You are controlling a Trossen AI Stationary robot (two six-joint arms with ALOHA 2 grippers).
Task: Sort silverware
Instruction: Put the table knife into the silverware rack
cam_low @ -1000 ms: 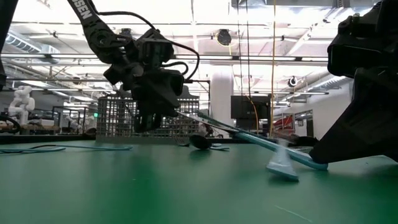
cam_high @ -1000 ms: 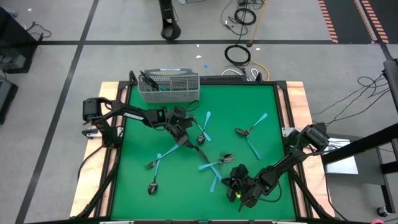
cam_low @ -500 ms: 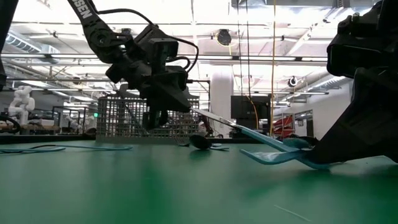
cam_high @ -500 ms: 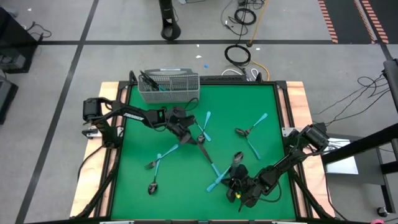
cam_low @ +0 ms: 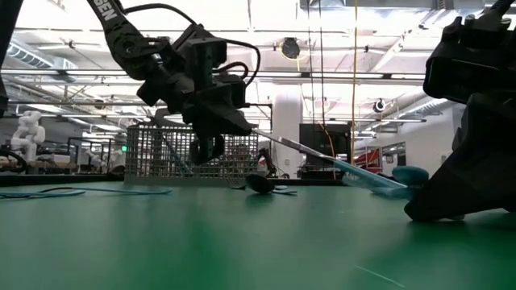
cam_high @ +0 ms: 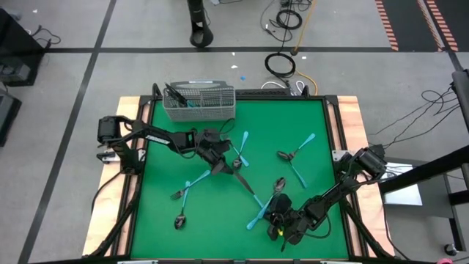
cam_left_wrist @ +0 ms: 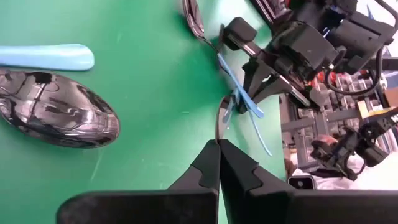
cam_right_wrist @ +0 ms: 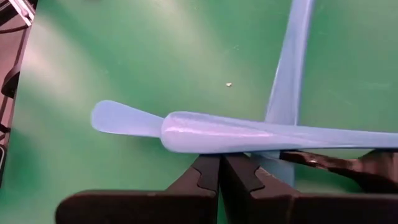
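Surface: green table (cam_high: 308,117), open workshop behind.
Right gripper (cam_high: 282,222): by the near edge, fingers together, nothing visibly held; blue handles lie just beyond it.
Change: left gripper (cam_high: 214,154), mid-table, has gone from part-open to pinched on a blue-handled utensil (cam_low: 322,159); the handle now hangs clear of the mat.
Meaning: the pick looks secured.
Far edge: basket (cam_high: 199,103), the likely drop.
In the way: loose silverware (cam_high: 297,155); right arm close to the handle tip.
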